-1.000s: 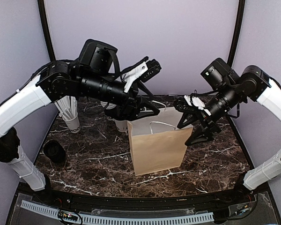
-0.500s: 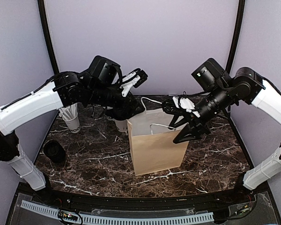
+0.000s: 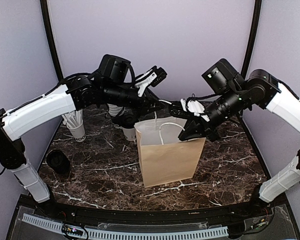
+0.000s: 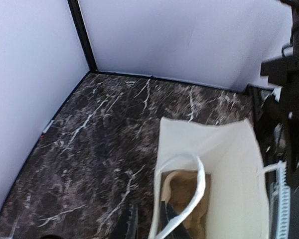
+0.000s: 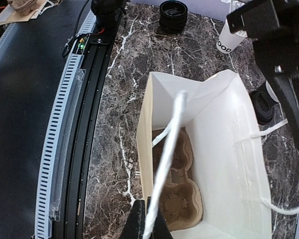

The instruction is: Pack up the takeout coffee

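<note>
Pale lilac walls (image 3: 190, 35) boxed in a dark marbled surface (image 3: 100, 175), and at its middle stood a tall brown paper bag (image 3: 167, 160) with its mouth open. A second before, both arms had hung at the bag's mouth with jaws spread, the left above its 10 o'clock corner and the right off its 2 o'clock corner. By this moment both had drawn their jaws together.

The right tool (image 5: 144, 221) was clenched on a white cord handle (image 5: 168, 149), which curved loosely from its fingertips down to the bag's front rim. The left tool (image 4: 147, 224) had narrowed beside the other white handle loop (image 4: 199, 184). That loop dropped down at its fingers, but whether it was truly pinched could not be told from these views.

The takeout coffee (image 5: 261, 107), a small white paper cup under a round black plastic lid, stood on the surface just beside the bag's far-left wall. It was at about 10 o'clock from the bag, beneath the left arm, and nothing was touching it. Inside the bag a brown moulded-pulp cup carrier (image 5: 172, 199) lay flat on the bottom with its wells bare.

The change looked like preparation, with the handles taken up to spread and steady the mouth. Packing proper had seemingly not begun, since no cup was in the carrier. One tool would probably have to let go to fetch the cup, and an uneven pull on the handles could tip so light a bag.
</note>
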### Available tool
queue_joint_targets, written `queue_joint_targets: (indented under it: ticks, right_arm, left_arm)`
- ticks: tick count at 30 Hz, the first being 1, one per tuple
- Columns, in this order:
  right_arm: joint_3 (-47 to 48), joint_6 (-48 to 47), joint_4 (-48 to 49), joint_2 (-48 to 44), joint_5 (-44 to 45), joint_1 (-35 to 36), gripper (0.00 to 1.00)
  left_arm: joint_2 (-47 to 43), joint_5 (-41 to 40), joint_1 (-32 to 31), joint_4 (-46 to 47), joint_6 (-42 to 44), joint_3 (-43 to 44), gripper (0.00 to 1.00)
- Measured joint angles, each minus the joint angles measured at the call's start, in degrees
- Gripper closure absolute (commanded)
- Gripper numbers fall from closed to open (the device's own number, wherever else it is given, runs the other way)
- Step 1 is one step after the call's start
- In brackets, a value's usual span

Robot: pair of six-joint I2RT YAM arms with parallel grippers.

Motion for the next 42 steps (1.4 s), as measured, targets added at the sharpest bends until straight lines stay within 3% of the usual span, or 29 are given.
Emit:
queue_joint_targets:
  ticks: [3, 20, 42]
  right_arm:
    - [0.63, 0.04, 0.94, -0.02, 1.9, -0.48, 1.0]
    - [18.91, 0.04, 5.51, 0.48, 5.11, -3.56, 1.0]
    - [18.73, -0.22, 5.64, 2.38, 5.53, -3.56, 1.0]
  left_arm:
    - [4.11, 2.6, -0.02, -0.07, 0.48, 5.07, 1.0]
    - [9.92, -0.15, 0.02, -4.85, -0.7, 28.68, 1.0]
    - [12.11, -3.3, 0.02, -7.67, 1.09, 29.99, 1.0]
